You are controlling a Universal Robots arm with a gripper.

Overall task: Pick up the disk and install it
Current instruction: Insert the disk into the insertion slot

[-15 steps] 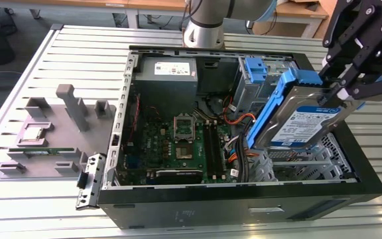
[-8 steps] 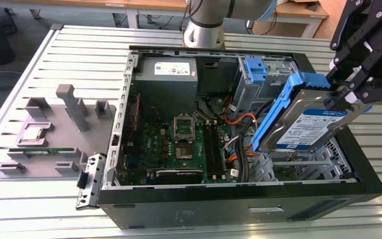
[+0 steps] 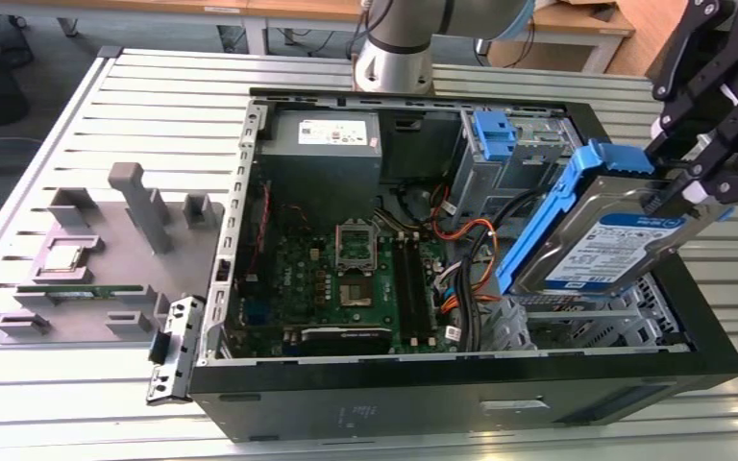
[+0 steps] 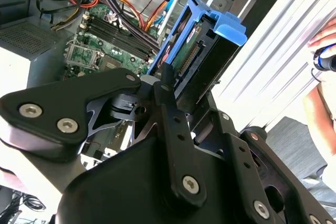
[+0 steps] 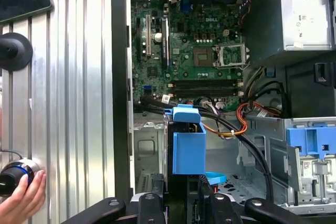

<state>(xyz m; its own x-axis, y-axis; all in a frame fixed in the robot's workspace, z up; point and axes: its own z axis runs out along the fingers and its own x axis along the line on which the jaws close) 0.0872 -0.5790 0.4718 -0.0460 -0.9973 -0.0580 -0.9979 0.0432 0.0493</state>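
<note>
Exterior view: open computer case [image 3: 472, 370] on slatted table [image 3: 151, 96], with motherboard [image 3: 343, 269] and orange cables [image 3: 465, 235] inside. Grey fixture tray [image 3: 100, 250] at the exterior view's left. Gripper [image 3: 692, 192] is clenched on the disk [image 3: 600, 240] at its upper edge. The disk hangs tilted above the drive bay at the exterior view's right, white-and-blue label facing out (print too small to read).

Second wrist view: disk [image 4: 191, 51] sits edge-on between the fingers [image 4: 168, 93], motherboard [image 4: 100, 40] behind, a person's hand [image 4: 325, 38] nearby.

First wrist view: the disk's blue rail [image 5: 188, 140] over the bay; a hand [image 5: 21, 200] on a knob [image 5: 13, 177].
</note>
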